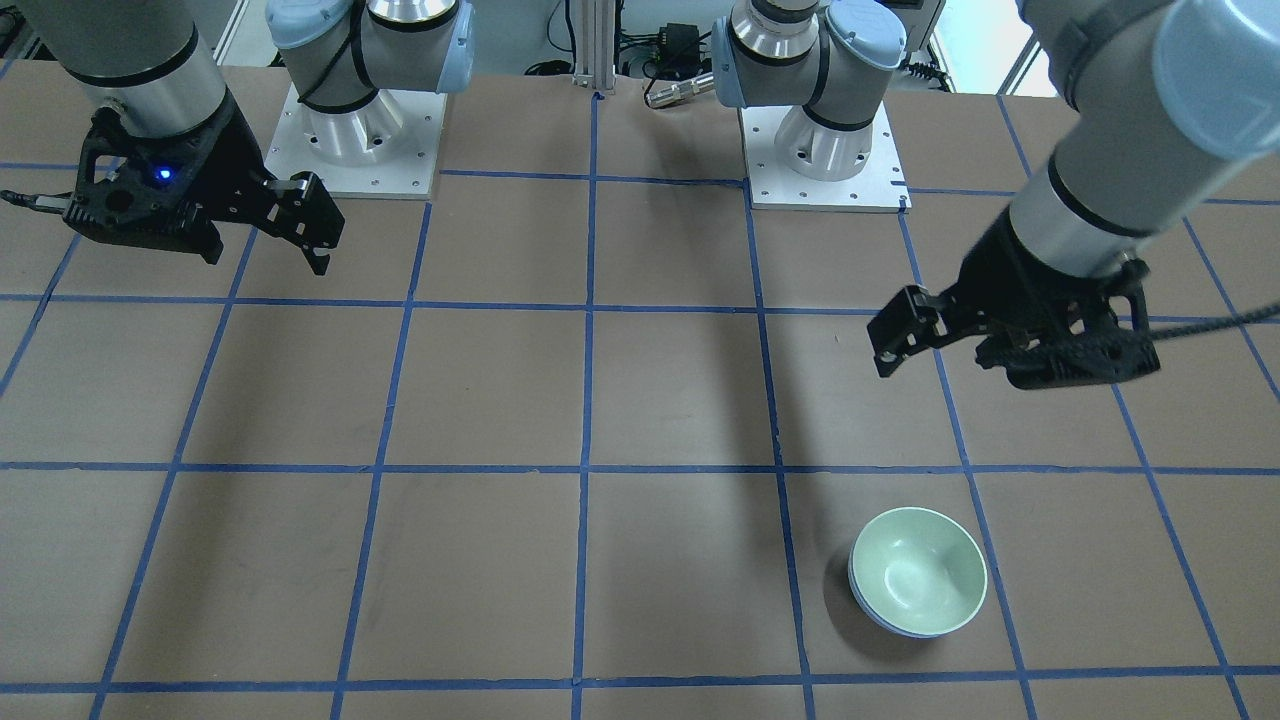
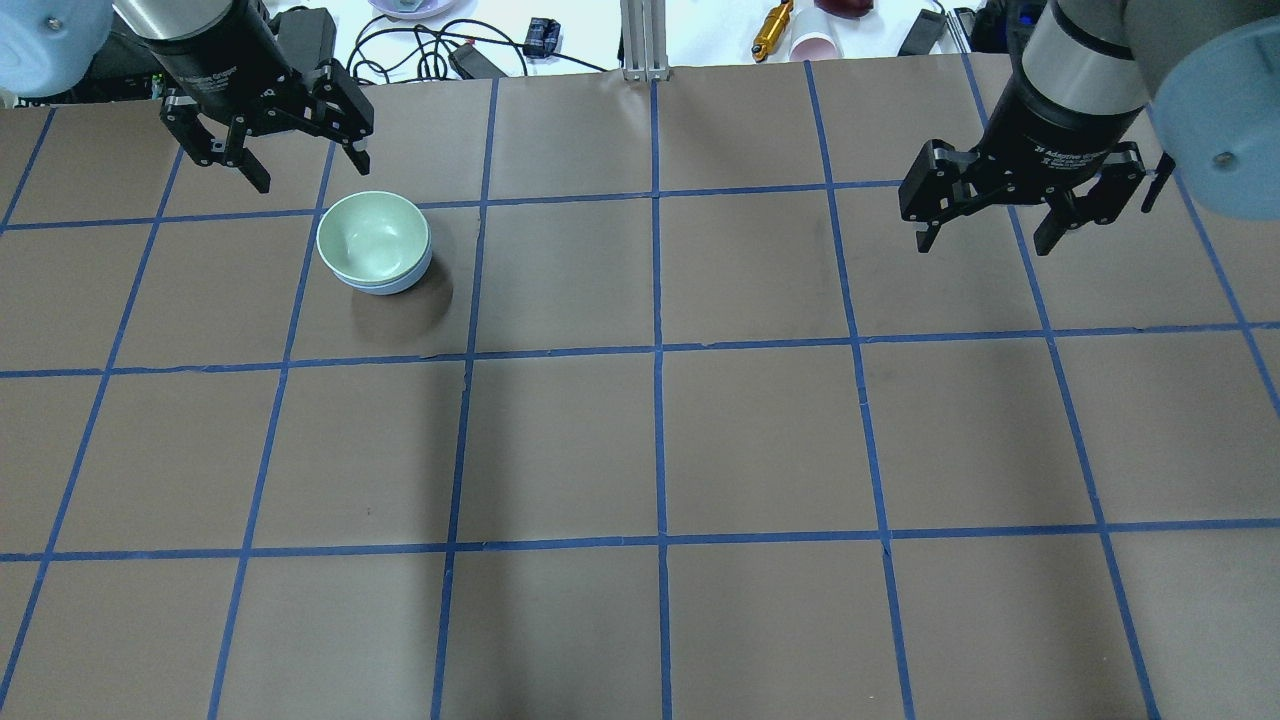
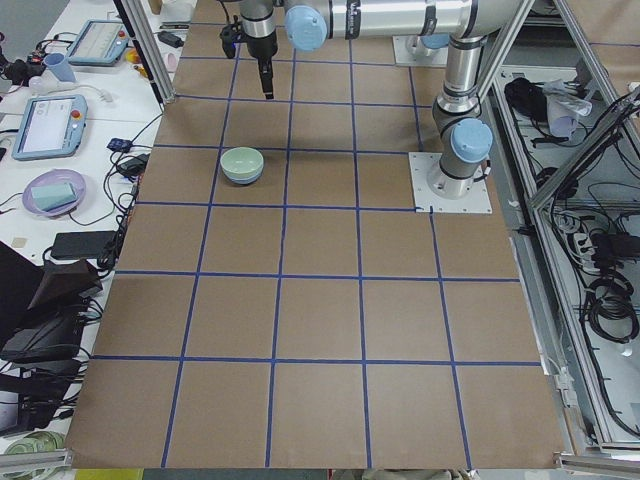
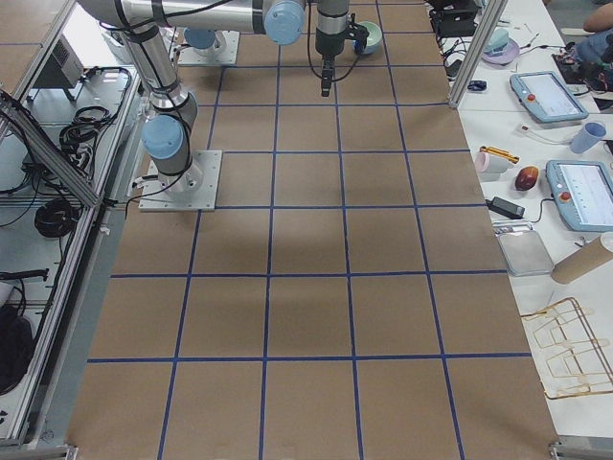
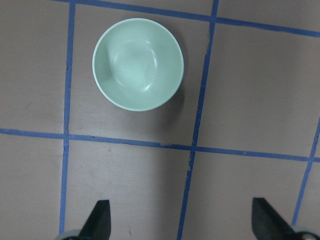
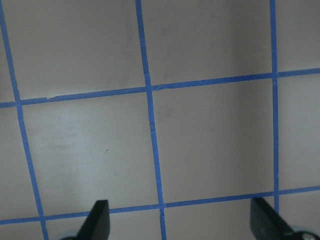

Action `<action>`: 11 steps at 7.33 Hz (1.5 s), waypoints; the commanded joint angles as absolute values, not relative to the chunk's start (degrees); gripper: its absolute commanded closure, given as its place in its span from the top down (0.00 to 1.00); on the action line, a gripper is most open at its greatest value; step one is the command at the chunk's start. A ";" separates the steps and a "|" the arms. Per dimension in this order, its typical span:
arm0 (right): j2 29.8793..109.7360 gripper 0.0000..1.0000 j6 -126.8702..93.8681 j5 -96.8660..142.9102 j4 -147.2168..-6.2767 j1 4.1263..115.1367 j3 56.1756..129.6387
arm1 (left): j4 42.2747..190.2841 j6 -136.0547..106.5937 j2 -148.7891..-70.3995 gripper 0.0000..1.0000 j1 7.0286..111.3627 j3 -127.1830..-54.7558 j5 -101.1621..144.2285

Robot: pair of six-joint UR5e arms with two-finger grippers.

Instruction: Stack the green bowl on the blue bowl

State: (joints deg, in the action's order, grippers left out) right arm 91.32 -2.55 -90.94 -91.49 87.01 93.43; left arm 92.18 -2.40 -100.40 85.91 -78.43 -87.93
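While green bowl (image 2: pixel 372 235) is sitting in blue bowl (image 2: pixel 404 285), left gripper (image 2: pixel 310 172) is hovering nearby, right gripper (image 2: pixel 985 245) well apart, both spread wide, empty.

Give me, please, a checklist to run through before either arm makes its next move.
1. The green bowl sits nested inside the blue bowl: ok.
2. Both bowls stand upright on the table: ok.
3. The left end effector is open and empty: ok.
4. The left end effector is apart from the bowls, not touching: ok.
5. The right end effector is open, empty and far from the bowls: ok.
6. The green bowl is seated perfectly level: cannot tell.
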 commanded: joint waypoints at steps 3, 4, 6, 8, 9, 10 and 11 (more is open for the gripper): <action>91.32 1.00 -2.55 -90.97 -91.49 87.01 93.43 | 94.22 -3.43 -91.17 1.00 90.53 -83.38 -88.33; 91.32 1.00 -2.55 -90.97 -91.49 87.01 93.43 | 94.13 -3.34 -89.32 1.00 90.53 -84.54 -88.42; 91.32 1.00 -2.55 -90.97 -91.49 87.01 93.43 | 94.13 -0.20 -87.98 1.00 89.74 -84.81 -91.38; 91.32 1.00 -2.55 -90.97 -91.49 87.01 93.43 | 94.22 0.09 -88.07 1.00 89.56 -84.90 -91.06; 91.32 1.00 -2.55 -90.97 -91.49 87.01 93.43 | 94.22 0.09 -88.07 1.00 89.65 -85.08 -91.05; 91.32 1.00 -2.55 -90.97 -91.49 87.01 93.43 | 93.96 0.09 -88.07 1.00 89.65 -85.17 -90.71; 91.32 1.00 -2.55 -90.97 -91.49 87.01 93.43 | 93.69 0.09 -88.15 1.00 89.65 -85.17 -90.79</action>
State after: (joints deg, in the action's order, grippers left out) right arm 91.32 -2.55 -90.97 -91.50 87.01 93.43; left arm 93.98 0.06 -88.08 89.65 -85.11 -90.84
